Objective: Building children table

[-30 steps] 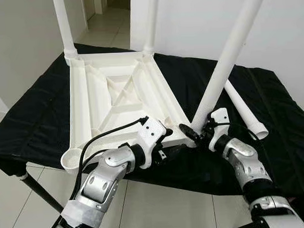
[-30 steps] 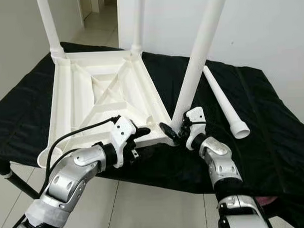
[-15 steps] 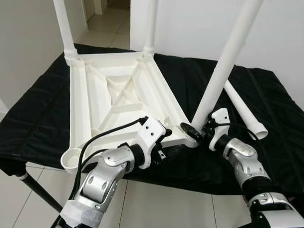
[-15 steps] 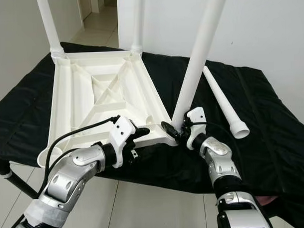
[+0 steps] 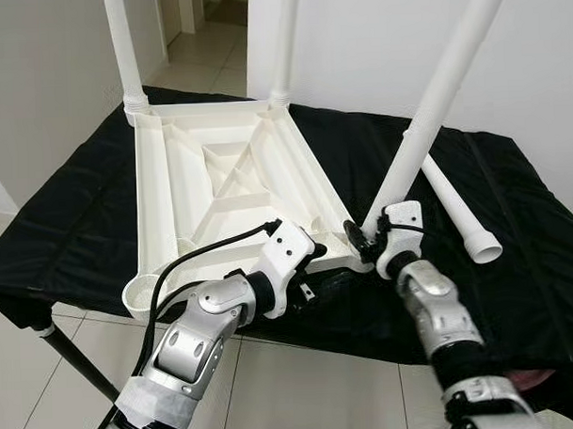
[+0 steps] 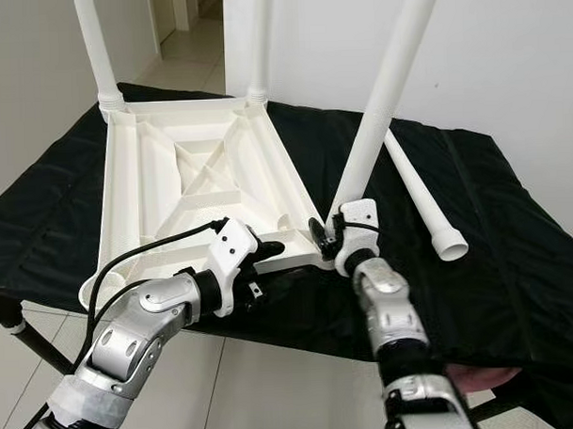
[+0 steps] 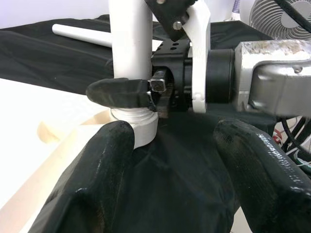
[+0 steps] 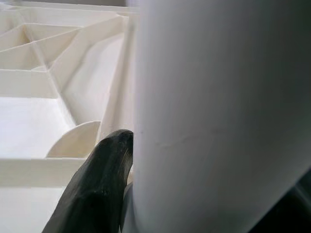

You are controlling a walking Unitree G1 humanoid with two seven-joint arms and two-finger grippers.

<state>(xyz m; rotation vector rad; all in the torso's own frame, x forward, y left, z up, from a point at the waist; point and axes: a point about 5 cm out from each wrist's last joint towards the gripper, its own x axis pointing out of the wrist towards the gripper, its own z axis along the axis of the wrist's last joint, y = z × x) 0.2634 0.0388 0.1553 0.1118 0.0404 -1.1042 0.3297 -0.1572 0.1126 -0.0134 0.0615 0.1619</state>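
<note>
Right gripper (image 5: 361, 238) clamping upright leg (image 5: 433, 110), left gripper (image 5: 318, 262) seemingly open beside tabletop (image 5: 219, 179)

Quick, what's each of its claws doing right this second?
Left gripper: open, at the upturned tabletop's near corner, holding nothing.
Right gripper: shut on the upright table leg, near its base.

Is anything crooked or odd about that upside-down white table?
Yes. The near-right leg, gripped at its base by the right gripper, stands about upright, like the two far legs. A fourth leg lies loose on the black cloth, and the near-left socket is empty.
</note>
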